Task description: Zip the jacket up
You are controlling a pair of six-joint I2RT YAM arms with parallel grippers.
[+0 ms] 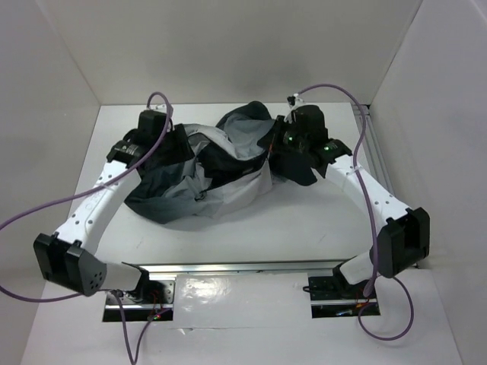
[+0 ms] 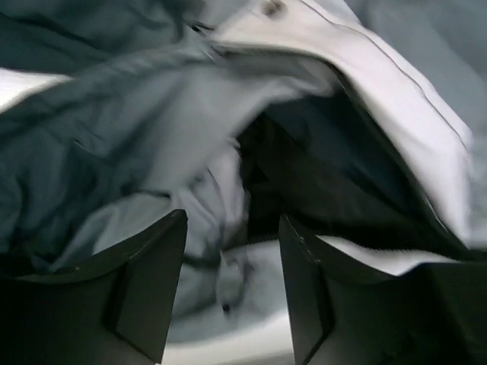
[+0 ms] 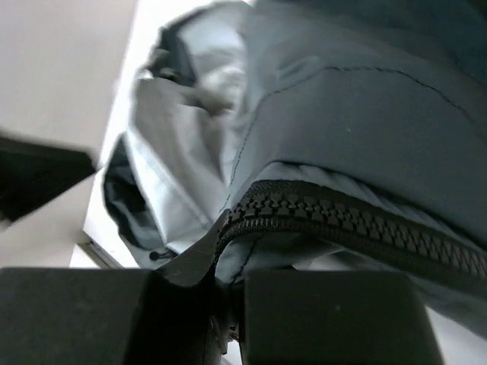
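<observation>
The jacket (image 1: pixel 205 171) lies crumpled in a heap on the white table (image 1: pixel 304 220), towards the far side, between the two arms. Its dark shell and its pale grey lining (image 1: pixel 228 194) are both turned up in places.

Left gripper (image 2: pixel 232 228): it sits at the left end of the heap. In the wrist view its jaws stand apart, at a moderate width. The two dark fingers (image 2: pixel 144 281) flank a fold of pale lining below them, and no fabric is seen pinched between them. Whether the tips touch the cloth cannot be told.

Right gripper (image 3: pixel 228 300): it is at the right end of the heap, over the dark folds there. Its jaws are closed to a narrow slit and clamp an edge of the jacket. A line of dark zipper (image 3: pixel 342 220) teeth runs from that pinched edge out to the right, curving over the block-shaped fingers (image 3: pixel 335 315).

Limits of observation: from overhead, both sets of fingertips are hidden under the wrist housings and the fabric. The left wrist view is blurred. A small round fastener (image 2: pixel 272 7) shows near its upper edge, cut off by the frame. No zipper slider can be made out in any view. The folds cover the sleeves and collar, so they cannot be told apart.
</observation>
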